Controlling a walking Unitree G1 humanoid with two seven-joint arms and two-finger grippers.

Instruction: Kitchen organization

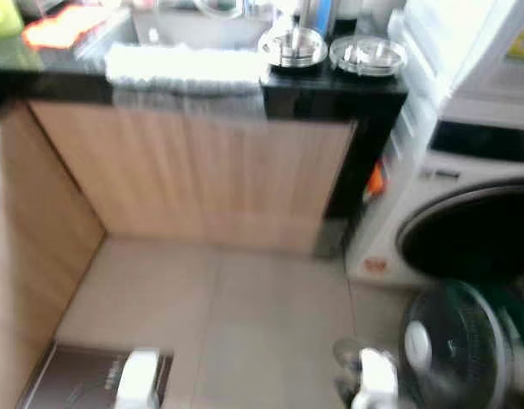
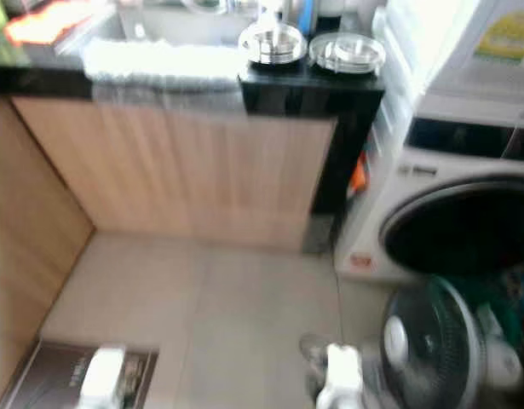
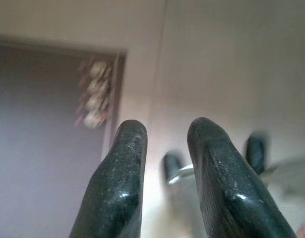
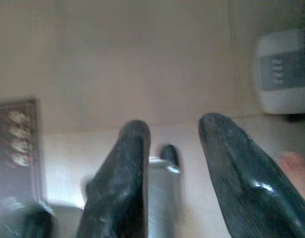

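A black countertop (image 1: 330, 89) runs across the top of the blurred head views. A white towel (image 1: 189, 66) hangs over its front edge, below a sink (image 1: 193, 30). To the right of the towel stand a steel bowl (image 1: 291, 47) and a flat steel dish (image 1: 368, 55). Both arms hang low over the floor, the left arm (image 1: 138, 379) and the right arm (image 1: 377, 375) at the bottom edge. My left gripper (image 3: 167, 126) is open with nothing between its fingers. My right gripper (image 4: 174, 124) is also open and holds nothing.
Light wood cabinet fronts (image 1: 193, 179) stand under the counter and along the left wall. A white washing machine (image 1: 466, 221) stands to the right, with a dark floor fan (image 1: 457, 349) before it. A dark flat mat (image 1: 74, 379) lies on the tiled floor (image 1: 244, 307) at my left.
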